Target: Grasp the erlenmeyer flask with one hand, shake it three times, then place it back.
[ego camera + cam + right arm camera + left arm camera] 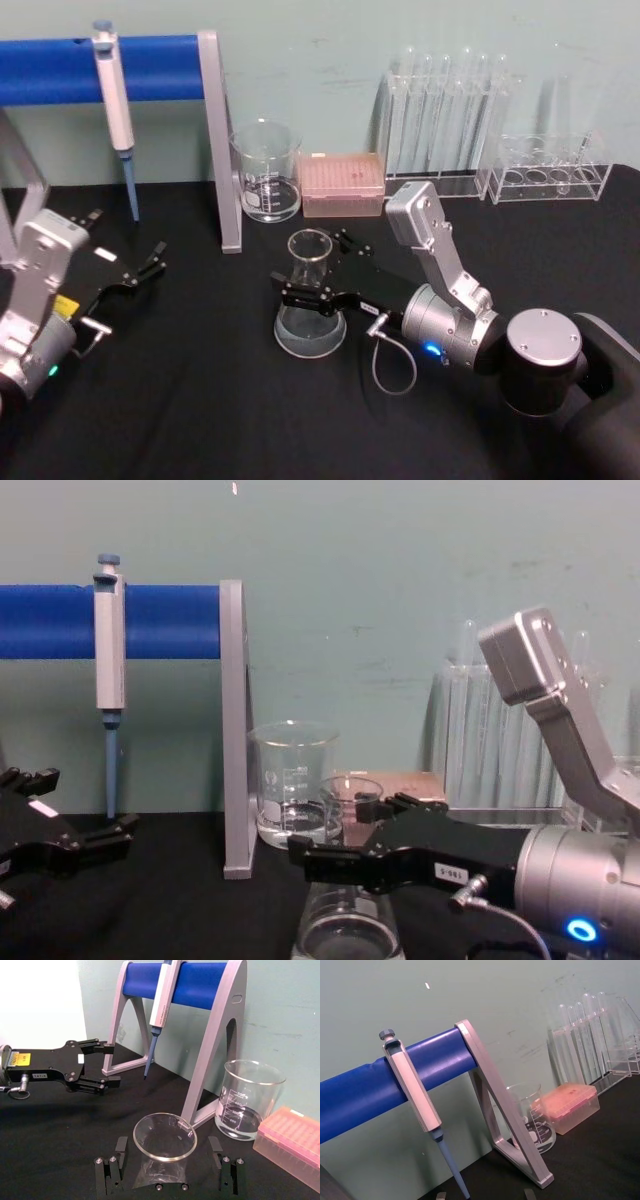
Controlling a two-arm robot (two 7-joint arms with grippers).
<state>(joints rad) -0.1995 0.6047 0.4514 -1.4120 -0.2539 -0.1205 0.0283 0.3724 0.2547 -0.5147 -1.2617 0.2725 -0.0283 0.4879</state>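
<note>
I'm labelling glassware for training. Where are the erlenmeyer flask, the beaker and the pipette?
erlenmeyer flask (pixel 310 330), head view, on its wide base.
beaker (pixel 267 180), head view, on its front wall.
pipette (pixel 115 100), head view, on its white body.

Lower edge of chest view cuts erlenmeyer flask (pixel 345 930) base, right hand (pixel 335 832) hides its neck

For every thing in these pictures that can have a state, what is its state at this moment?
Clear glass erlenmeyer flask: upright on the black table, not lifted.
Right gripper: open, its fingers either side of the flask's neck.
Left gripper: open, holding nothing.
White and blue pipette: hanging tip down on the blue bar.
Clear glass beaker: upright.
Pink plastic tip box: closed.
Clear test tubes: upright in their rack.
</note>
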